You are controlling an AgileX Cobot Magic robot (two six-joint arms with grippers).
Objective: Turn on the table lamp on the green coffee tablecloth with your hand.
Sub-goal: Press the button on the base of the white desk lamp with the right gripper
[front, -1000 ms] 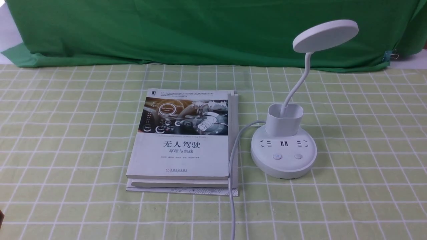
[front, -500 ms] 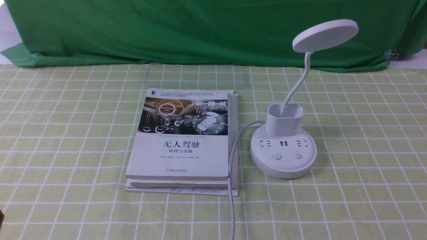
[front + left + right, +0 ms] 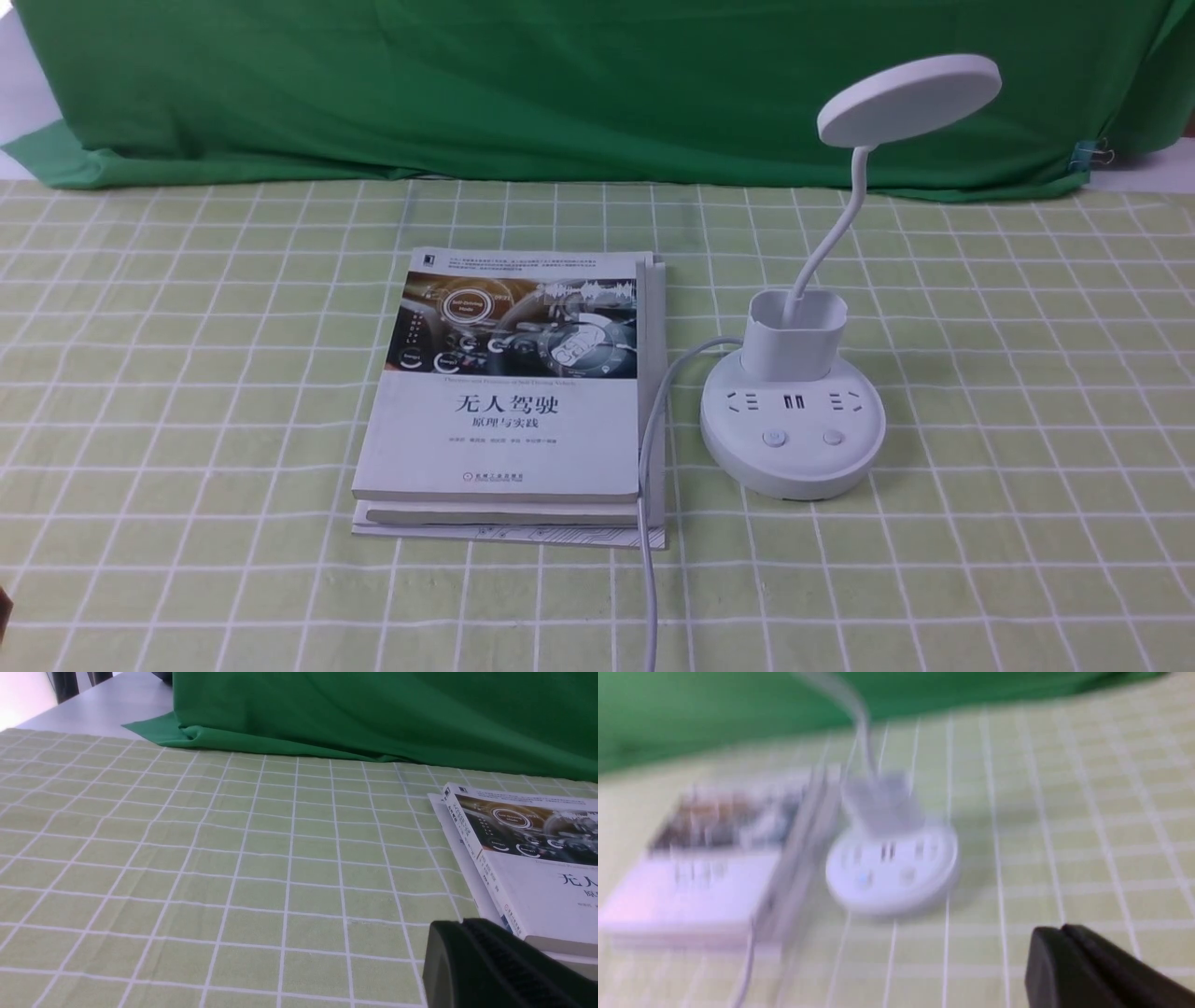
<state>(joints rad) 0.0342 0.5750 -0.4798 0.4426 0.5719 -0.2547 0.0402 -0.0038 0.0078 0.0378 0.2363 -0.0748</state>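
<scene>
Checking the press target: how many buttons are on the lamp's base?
2, on the front of the table lamp's round base: left button nearer the books, right button beside it. The base's back is hidden.

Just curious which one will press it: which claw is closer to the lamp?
Right: the right claw faces the lamp base, while the left claw sits on the book's other side, lamp unseen.

Matte black left hand [image 3: 495,966], ribbed inner face, matte black right hand [image 3: 1083,966], blurred
</scene>
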